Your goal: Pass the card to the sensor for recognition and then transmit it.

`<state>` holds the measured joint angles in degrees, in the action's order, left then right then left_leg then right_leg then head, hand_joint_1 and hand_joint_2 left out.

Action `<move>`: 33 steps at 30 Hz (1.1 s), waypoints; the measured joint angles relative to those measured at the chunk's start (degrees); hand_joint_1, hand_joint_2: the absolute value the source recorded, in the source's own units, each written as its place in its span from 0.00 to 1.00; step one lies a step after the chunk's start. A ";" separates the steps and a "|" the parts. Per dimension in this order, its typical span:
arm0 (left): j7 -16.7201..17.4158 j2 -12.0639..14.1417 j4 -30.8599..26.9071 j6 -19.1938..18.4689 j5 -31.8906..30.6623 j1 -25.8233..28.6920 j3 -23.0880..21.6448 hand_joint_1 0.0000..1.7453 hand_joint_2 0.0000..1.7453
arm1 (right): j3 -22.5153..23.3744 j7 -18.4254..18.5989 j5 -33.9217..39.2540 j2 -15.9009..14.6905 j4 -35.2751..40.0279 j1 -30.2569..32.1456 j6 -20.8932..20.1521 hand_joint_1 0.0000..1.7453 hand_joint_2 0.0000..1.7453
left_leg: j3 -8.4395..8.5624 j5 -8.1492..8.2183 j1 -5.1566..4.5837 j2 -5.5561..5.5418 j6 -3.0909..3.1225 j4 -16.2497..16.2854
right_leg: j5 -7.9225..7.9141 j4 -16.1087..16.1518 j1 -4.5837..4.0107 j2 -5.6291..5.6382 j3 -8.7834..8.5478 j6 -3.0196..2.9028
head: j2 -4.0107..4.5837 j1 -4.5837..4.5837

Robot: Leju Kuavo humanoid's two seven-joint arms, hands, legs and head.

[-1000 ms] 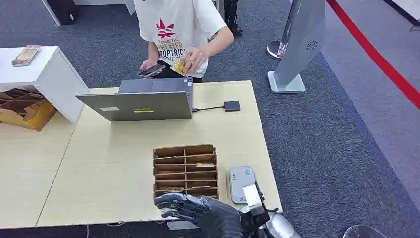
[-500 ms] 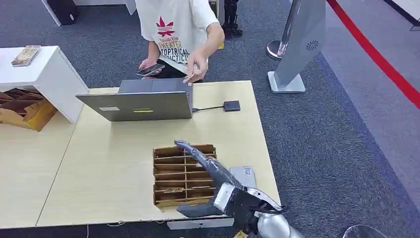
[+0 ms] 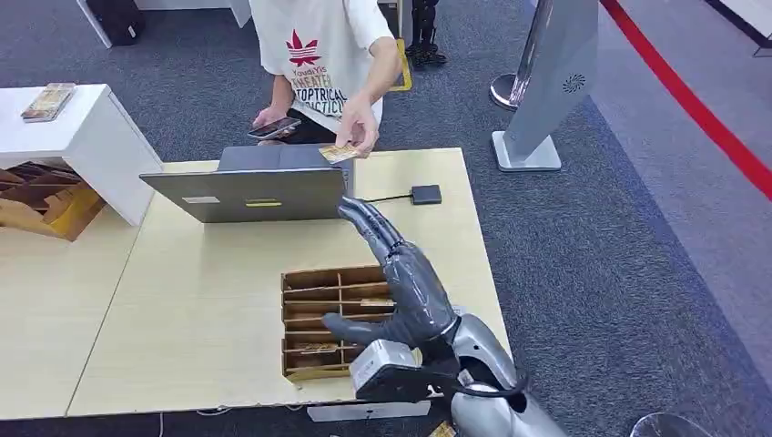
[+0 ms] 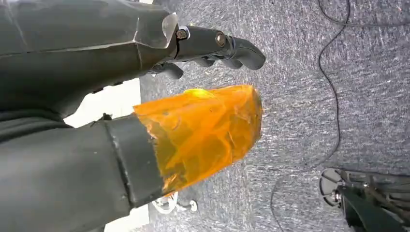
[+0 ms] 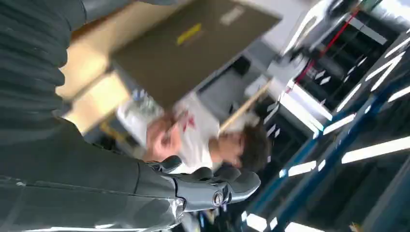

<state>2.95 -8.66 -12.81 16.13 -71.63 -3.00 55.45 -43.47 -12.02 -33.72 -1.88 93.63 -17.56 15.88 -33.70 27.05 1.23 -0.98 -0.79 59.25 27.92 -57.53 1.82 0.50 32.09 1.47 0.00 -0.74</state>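
The right hand (image 3: 401, 273) is raised above the near right part of the surface (image 3: 209, 300), palm side turned left, its fingers (image 3: 369, 223) stretched out and together toward the far edge and its thumb (image 3: 350, 330) jutting sideways over the organiser; it holds nothing. In the right wrist view the same hand (image 5: 203, 186) shows its fingertips extended, with the laptop lid and the person blurred beyond them. The left hand (image 4: 208, 46) hangs over grey carpet, its dark fingers loosely curled with nothing between them, its thumb (image 4: 203, 130) wrapped in an orange translucent covering. Under the right hand stands a brown cardboard organiser (image 3: 314, 319) of small compartments near the front edge of the surface, a few flat items lying in some of them. Further back, a grey laptop (image 3: 250, 193) sits open at the far edge, its lid toward the robot. Just to its right a small dark box (image 3: 426, 194) lies on the surface, joined to the laptop by a cable. Past the far edge stands a person in a white printed T-shirt (image 3: 314, 50), one hand (image 3: 358, 123) pinching a yellowish card (image 3: 338, 153) just above the laptop's far right corner, well apart from the robot's fingertips, the other hand holding a phone (image 3: 278, 129).
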 joint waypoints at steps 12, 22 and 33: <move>2.91 -0.22 0.00 -2.93 -4.65 -1.77 -2.80 0.00 0.00 | -0.68 6.88 -25.95 3.17 -12.88 -11.13 11.01 0.00 1.00 | 0.01 -0.07 0.00 -0.01 -0.02 0.01 | -0.08 -0.02 0.00 0.00 0.00 -0.01 | 0.00 0.00; 4.00 -0.48 0.00 -4.24 -5.94 -3.18 -4.79 0.00 0.00 | -0.20 9.94 -34.61 4.96 -25.16 -18.54 12.06 0.00 1.00 | 0.01 -0.07 0.00 -0.01 -0.03 0.01 | -0.09 -0.03 0.00 0.01 0.00 -0.01 | 0.00 0.00; 4.79 -0.50 0.00 -5.27 -7.17 -3.67 -7.26 0.00 0.00 | -0.28 10.93 -38.52 6.88 -35.01 -24.09 11.16 0.00 1.00 | 0.01 -0.07 0.00 -0.01 -0.03 0.01 | -0.09 -0.03 0.00 0.00 0.01 -0.01 | 0.00 0.00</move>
<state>7.74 -9.16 -12.81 10.86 -78.79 -6.68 48.19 -43.76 -1.09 -72.24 5.01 58.62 -41.64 27.04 -33.69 26.98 1.23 -1.00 -0.82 59.26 27.83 -57.55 1.82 0.50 32.10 1.47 0.00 -0.74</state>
